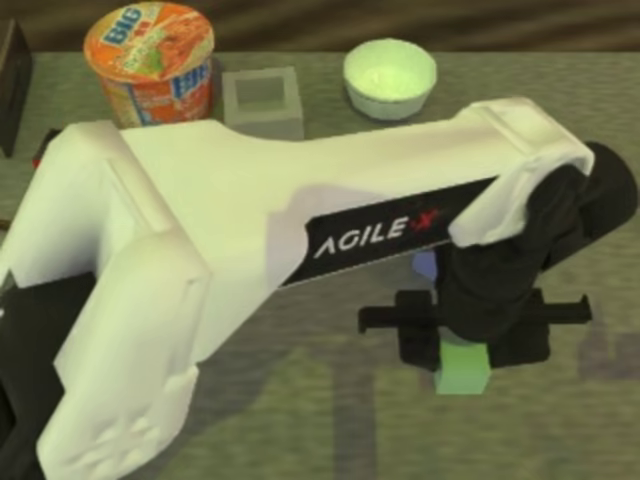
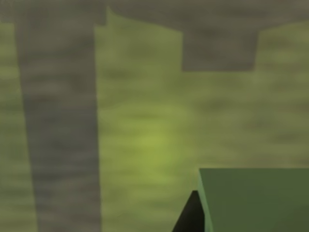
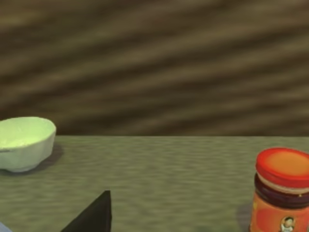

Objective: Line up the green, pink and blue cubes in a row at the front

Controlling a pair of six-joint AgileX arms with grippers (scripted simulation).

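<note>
While hidden above, the left pincer [image 1: 462, 345] covers the green cube [image 1: 461, 374].

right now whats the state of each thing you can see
green cube: held above the table in the left gripper, partly hidden
blue cube: mostly hidden behind the arm
noodle cup: upright, lid sealed
grey-green box: upright, open top
green bowl: upright
jar: upright, lid on
pink cube: not seen
</note>
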